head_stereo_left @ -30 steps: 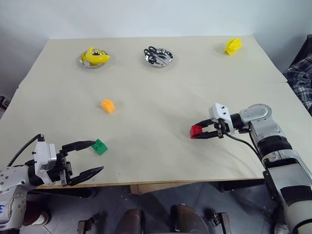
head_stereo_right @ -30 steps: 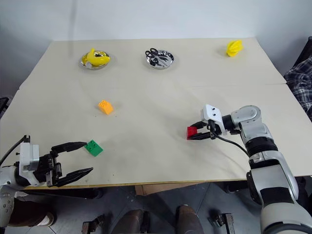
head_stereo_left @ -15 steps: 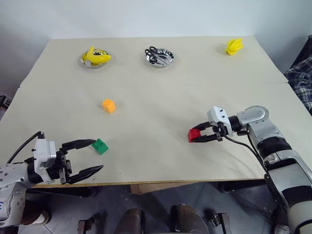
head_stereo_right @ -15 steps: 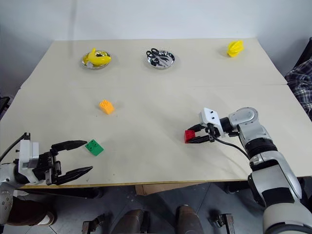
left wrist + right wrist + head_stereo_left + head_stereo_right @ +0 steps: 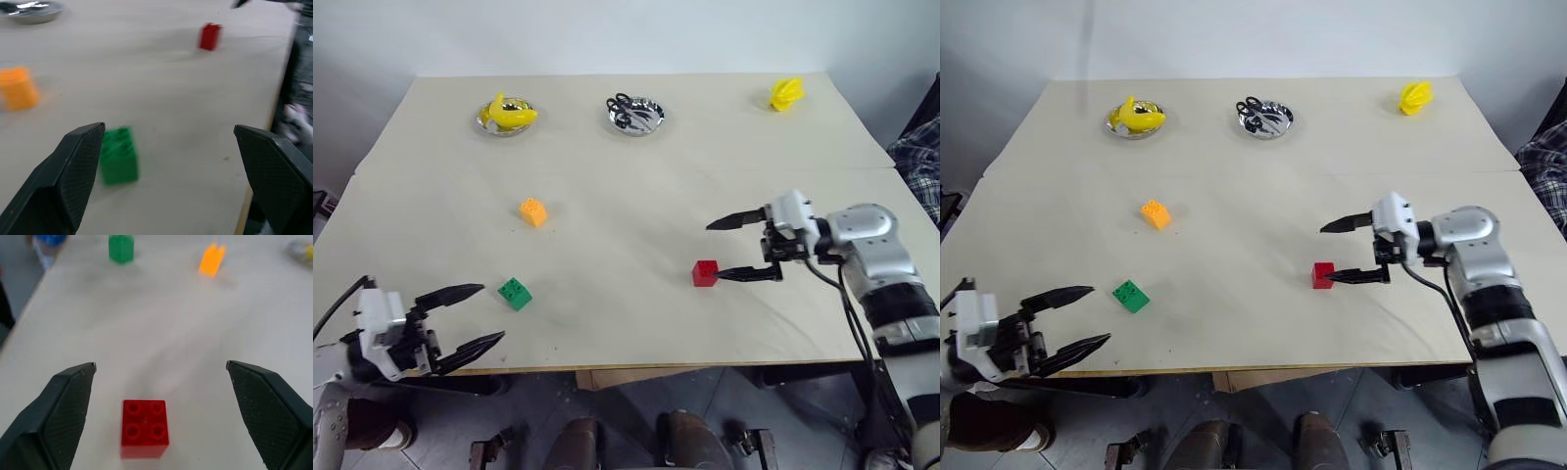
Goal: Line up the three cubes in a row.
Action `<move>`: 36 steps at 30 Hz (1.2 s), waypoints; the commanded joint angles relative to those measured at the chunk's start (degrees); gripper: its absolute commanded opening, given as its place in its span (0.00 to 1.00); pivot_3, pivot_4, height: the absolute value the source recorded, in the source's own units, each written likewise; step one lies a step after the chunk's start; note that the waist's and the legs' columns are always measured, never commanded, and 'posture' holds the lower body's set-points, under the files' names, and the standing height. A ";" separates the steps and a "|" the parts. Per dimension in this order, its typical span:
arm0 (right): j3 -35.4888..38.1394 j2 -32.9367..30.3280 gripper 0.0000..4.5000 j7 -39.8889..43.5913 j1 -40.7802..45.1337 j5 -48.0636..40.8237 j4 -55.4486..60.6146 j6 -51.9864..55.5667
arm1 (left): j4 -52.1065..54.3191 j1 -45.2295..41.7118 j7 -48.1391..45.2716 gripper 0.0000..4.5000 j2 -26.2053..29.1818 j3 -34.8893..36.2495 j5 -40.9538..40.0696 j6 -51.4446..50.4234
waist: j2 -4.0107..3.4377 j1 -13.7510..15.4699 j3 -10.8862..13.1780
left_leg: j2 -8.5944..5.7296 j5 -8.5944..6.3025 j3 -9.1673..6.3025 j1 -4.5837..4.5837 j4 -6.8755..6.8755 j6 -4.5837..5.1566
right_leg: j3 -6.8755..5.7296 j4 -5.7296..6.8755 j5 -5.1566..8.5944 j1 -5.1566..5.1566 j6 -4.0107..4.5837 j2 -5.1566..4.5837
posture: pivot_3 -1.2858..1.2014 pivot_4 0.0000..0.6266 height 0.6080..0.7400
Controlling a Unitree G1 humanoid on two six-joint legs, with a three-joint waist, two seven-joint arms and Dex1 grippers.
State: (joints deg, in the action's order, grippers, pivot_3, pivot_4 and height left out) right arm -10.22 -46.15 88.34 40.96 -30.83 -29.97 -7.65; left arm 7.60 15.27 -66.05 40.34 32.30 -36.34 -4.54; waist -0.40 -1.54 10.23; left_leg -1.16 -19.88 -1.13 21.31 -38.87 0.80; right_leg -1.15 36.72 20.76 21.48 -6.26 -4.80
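Your right gripper (image 5: pixel 737 248) has its fingers spread wide with nothing between them, and the red cube (image 5: pixel 705 273) sits flat on the table (image 5: pixel 626 157) just off the lower fingertip, at about 8 o'clock from the midpoint of the jaws in the head view. Studs up, square to the fingers in the wrist view, so it looks set down where you want it.

Your left gripper (image 5: pixel 458 316) is spread wide too, empty, hanging at the near left edge of the table. The green cube (image 5: pixel 515 294) is close by at roughly 2 o'clock from its fingertips, just beyond the upper finger rather than between the two.

The orange cube (image 5: pixel 532 211) is the odd one out: well up the table, at 12 o'clock from the green one, and far from the red.

So here's what matters: green and red sit at nearly the same depth, making a rough line across the table already, and orange is what breaks it. The left arm is clearly the nearer one to it. I'd guess you reach past green with the left and bring orange down between them. Watch you don't clip green on the way.
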 commanded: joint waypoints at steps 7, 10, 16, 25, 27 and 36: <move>19.39 -3.44 0.99 -11.47 -25.54 -10.43 32.18 14.65 | -3.56 12.35 4.01 1.00 -6.83 13.32 -2.90 0.94 | 0.03 0.10 0.02 | 0.03 -0.08 0.03 -0.03 0.03 0.04 | 0.02 -0.28 0.00 -0.16 0.00 0.00 | 0.52 0.24 1.00; 22.66 -1.44 0.99 -14.82 -29.79 -10.54 38.37 14.01 | -5.46 13.93 3.45 1.00 -8.12 13.48 -1.87 2.68 | 0.07 0.11 0.04 | 0.04 -0.08 0.05 -0.07 0.02 0.05 | 0.05 -0.36 0.00 -0.24 0.00 0.00 | 0.52 0.24 1.00; 24.80 -0.86 0.99 -14.78 -33.72 -9.09 40.94 13.17 | -9.36 13.97 1.44 1.00 -7.14 11.69 -0.29 4.79 | 0.09 0.20 0.03 | 0.06 -0.10 0.05 -0.12 0.03 0.08 | 0.06 -0.58 0.01 -0.37 0.01 0.00 | 0.52 0.24 1.00; 23.57 -5.40 0.99 -5.58 -31.09 -5.26 35.24 11.46 | -2.19 7.02 1.73 1.00 -0.95 4.11 0.83 0.79 | 0.09 0.22 0.03 | 0.06 -0.11 0.02 -0.14 0.05 0.14 | 0.05 -0.75 0.01 -0.49 0.02 0.00 | 0.52 0.24 1.00; 23.34 -5.89 0.99 -4.68 -31.09 -4.98 34.61 11.72 | -0.55 5.44 3.37 1.00 -0.22 1.99 1.79 -0.60 | 0.09 0.11 0.03 | 0.06 -0.11 0.02 -0.16 0.09 0.14 | 0.05 -0.74 0.01 -0.49 0.01 0.00 | 0.52 0.24 1.00; 22.42 -6.11 0.99 -2.21 -29.77 -5.80 38.84 12.08 | -5.77 -9.61 11.56 1.00 0.05 -11.89 11.08 -4.51 | 0.09 0.15 0.03 | 0.05 -0.08 0.04 -0.15 0.11 0.09 | 0.00 -0.52 -0.03 -0.34 -0.05 0.05 | 0.52 0.24 1.00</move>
State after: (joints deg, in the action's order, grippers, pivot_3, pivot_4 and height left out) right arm 11.34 -51.25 85.08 10.82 -35.42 7.03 4.47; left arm 3.00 6.41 -55.56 40.37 21.28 -26.65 -9.28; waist -0.32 -1.38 10.25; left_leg -1.10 -19.97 -1.09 21.19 -38.81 0.89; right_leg -1.16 36.27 20.73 21.18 -6.31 -4.73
